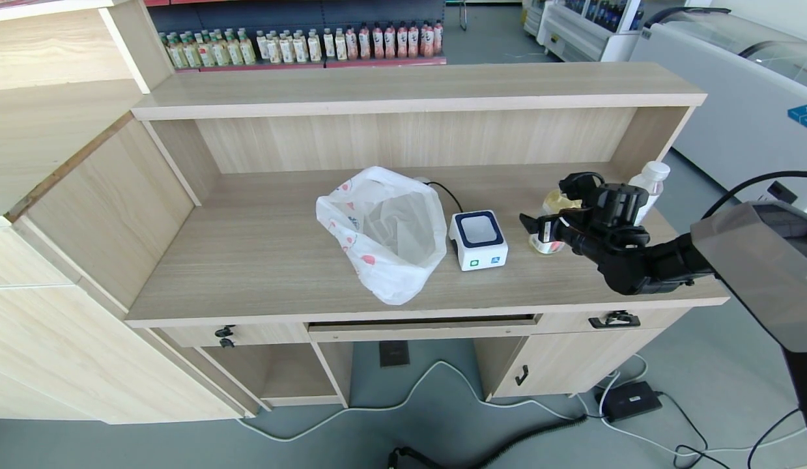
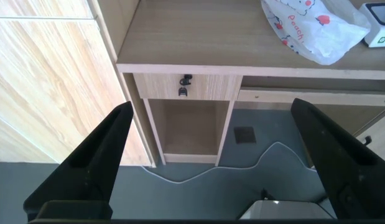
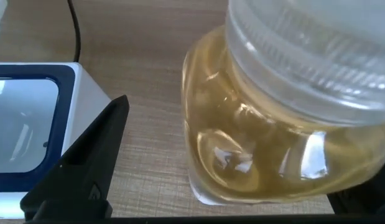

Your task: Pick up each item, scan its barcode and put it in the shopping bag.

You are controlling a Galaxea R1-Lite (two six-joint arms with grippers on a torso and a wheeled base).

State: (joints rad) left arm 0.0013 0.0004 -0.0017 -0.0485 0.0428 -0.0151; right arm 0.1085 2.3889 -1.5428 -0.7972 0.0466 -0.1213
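Note:
A clear jar of yellow liquid (image 1: 559, 203) with a pale lid stands on the wooden counter (image 1: 260, 260), right of the white-and-blue scanner (image 1: 478, 240). My right gripper (image 1: 548, 236) is open around the jar's lower part. In the right wrist view a gap shows between one black finger (image 3: 86, 174) and the jar (image 3: 267, 143), with the scanner (image 3: 24, 124) beside it. The white shopping bag (image 1: 383, 228) lies open left of the scanner. My left gripper (image 2: 212, 109) hangs open and empty in front of the counter's left cabinet, below the bag (image 2: 316, 28).
A white-capped bottle (image 1: 649, 185) stands behind the jar at the counter's right end. The scanner's cable (image 1: 445, 190) runs toward the back wall. A raised shelf closes the counter at the back and sides. A keyed drawer (image 2: 186, 84) sits under the counter's front edge.

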